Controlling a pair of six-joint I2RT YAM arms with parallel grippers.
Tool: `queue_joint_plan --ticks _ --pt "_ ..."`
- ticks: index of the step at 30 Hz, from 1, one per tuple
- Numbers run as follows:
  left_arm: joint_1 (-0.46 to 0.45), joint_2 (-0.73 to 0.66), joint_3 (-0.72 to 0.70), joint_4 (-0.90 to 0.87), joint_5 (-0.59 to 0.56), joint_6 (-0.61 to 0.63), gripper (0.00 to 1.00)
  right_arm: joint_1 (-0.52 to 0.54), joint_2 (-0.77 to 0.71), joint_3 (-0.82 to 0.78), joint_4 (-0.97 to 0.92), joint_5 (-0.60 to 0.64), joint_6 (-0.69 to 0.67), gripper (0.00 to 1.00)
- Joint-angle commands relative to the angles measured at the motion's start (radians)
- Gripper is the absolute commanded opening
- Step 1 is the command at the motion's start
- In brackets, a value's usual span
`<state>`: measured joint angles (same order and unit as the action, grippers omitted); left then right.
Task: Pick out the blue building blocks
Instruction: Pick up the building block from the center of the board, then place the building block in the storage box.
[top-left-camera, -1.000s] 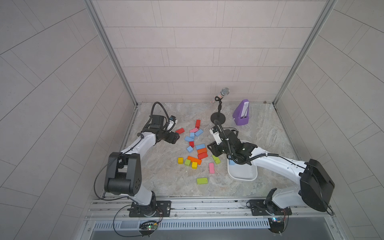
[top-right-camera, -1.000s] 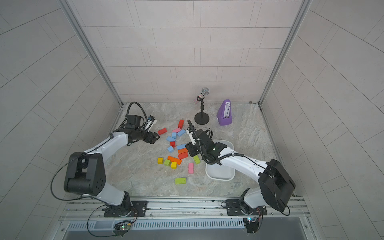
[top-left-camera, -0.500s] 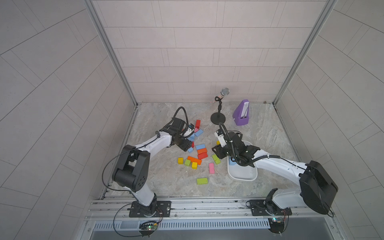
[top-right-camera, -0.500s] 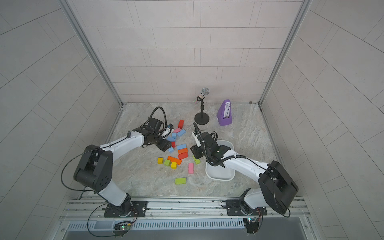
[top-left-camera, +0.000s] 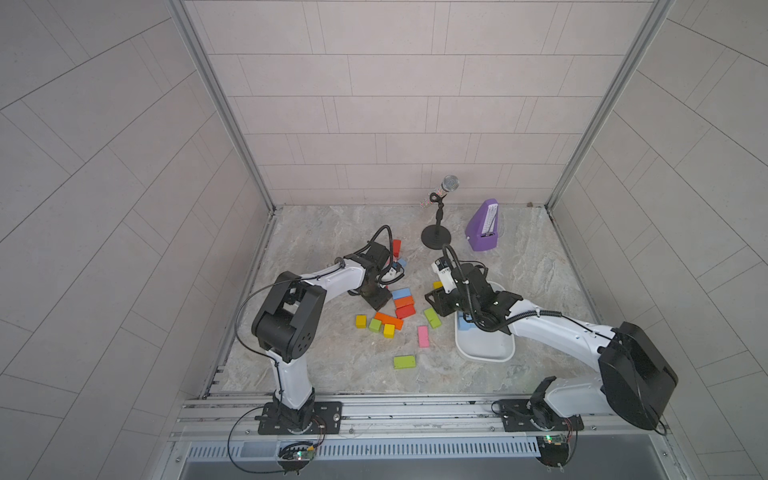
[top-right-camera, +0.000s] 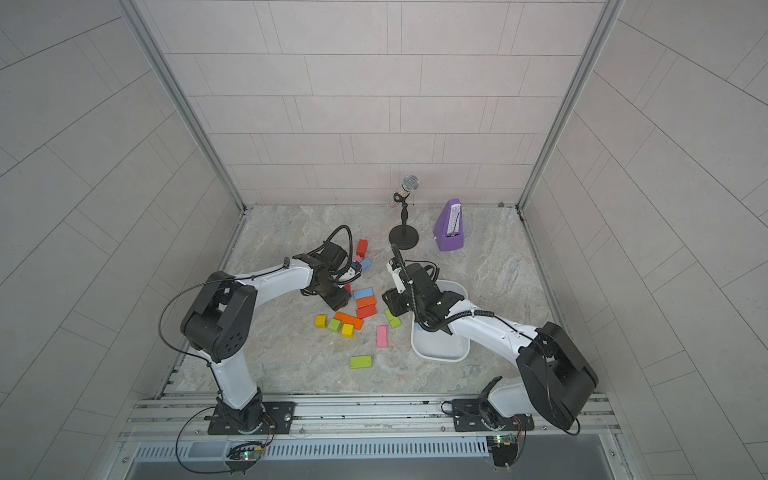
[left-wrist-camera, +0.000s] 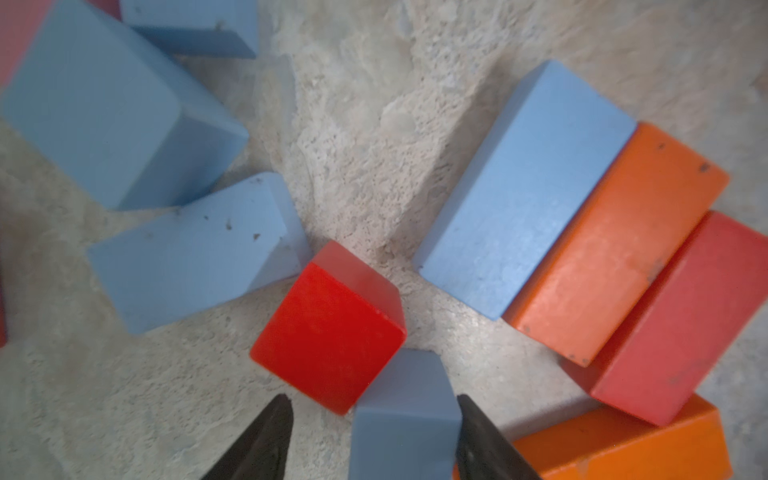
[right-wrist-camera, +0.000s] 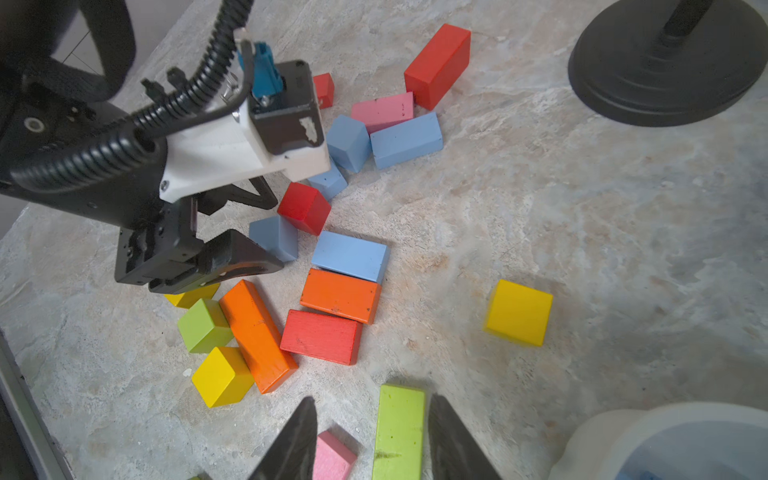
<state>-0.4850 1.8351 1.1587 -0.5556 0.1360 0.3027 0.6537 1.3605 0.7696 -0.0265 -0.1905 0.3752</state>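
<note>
Several blue building blocks lie among the coloured ones: a brick (top-left-camera: 402, 294) (right-wrist-camera: 351, 255), another brick (right-wrist-camera: 406, 139) and cubes (right-wrist-camera: 348, 141). My left gripper (top-left-camera: 376, 301) (left-wrist-camera: 372, 401) is down at the table, open, its jaws on either side of one blue cube (left-wrist-camera: 405, 415) (right-wrist-camera: 274, 239). One finger touches the cube and the other stands a gap away. A red cube (left-wrist-camera: 332, 328) leans against it. My right gripper (top-left-camera: 434, 301) (right-wrist-camera: 372, 399) hovers open and holds nothing, above a green brick (right-wrist-camera: 399, 432) and a pink block (right-wrist-camera: 332, 455). More blue blocks (top-left-camera: 465, 328) lie in the white bowl (top-left-camera: 484, 353).
Orange (right-wrist-camera: 340, 295), red (right-wrist-camera: 322, 336), yellow (right-wrist-camera: 518, 311) and green (top-left-camera: 404, 361) blocks are scattered around the left gripper. A microphone stand (top-left-camera: 437, 239) and a purple metronome (top-left-camera: 484, 226) stand at the back. Tiled walls close in three sides.
My left arm has swung from the back left into the block cluster and lowered its jaws around a blue cube, narrowing them. The right arm has hardly moved.
</note>
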Motion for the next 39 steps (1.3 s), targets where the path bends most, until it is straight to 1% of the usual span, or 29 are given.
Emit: queue_joint_plan --ticks 1,2,5,7,10,15,19,22,24,27,30,32,39 --pt "-0.006 -0.002 0.021 -0.036 -0.008 0.014 0.51 -0.010 -0.047 -0.019 0.006 -0.004 0.008 0.46" --pt "-0.006 -0.006 0.021 -0.039 0.001 0.017 0.46 -0.014 -0.055 -0.023 0.007 -0.003 0.009 0.46" --pt "-0.005 -0.020 0.028 -0.062 0.029 0.034 0.34 -0.022 -0.072 -0.037 0.012 -0.007 0.014 0.46" --pt "-0.005 -0.034 0.034 -0.077 0.047 0.054 0.29 -0.030 -0.078 -0.046 0.021 -0.023 0.020 0.46" --pt "-0.004 -0.070 0.033 -0.092 0.070 0.082 0.28 -0.047 -0.082 -0.067 0.049 -0.061 0.042 0.46" --pt "-0.005 -0.160 0.007 -0.093 0.147 0.166 0.27 -0.073 -0.103 -0.128 0.130 -0.120 0.100 0.46" --pt "-0.005 -0.240 -0.042 -0.033 0.250 0.256 0.26 -0.083 -0.116 -0.179 0.177 -0.161 0.137 0.48" --pt "-0.004 -0.305 -0.117 0.064 0.381 0.346 0.24 -0.089 -0.106 -0.205 0.253 -0.263 0.193 0.51" --pt "-0.004 -0.352 -0.184 0.163 0.445 0.371 0.23 -0.089 -0.099 -0.217 0.300 -0.301 0.258 0.53" --pt "-0.006 -0.418 -0.278 0.288 0.509 0.392 0.22 -0.089 -0.095 -0.214 0.310 -0.336 0.312 0.55" --pt "-0.007 -0.484 -0.360 0.372 0.546 0.406 0.22 -0.088 -0.093 -0.205 0.298 -0.387 0.350 0.56" --pt "-0.010 -0.500 -0.396 0.412 0.582 0.412 0.22 -0.084 -0.098 -0.210 0.300 -0.403 0.379 0.57" --pt "-0.027 -0.535 -0.438 0.462 0.576 0.415 0.22 -0.048 -0.116 -0.199 0.284 -0.385 0.427 0.57"
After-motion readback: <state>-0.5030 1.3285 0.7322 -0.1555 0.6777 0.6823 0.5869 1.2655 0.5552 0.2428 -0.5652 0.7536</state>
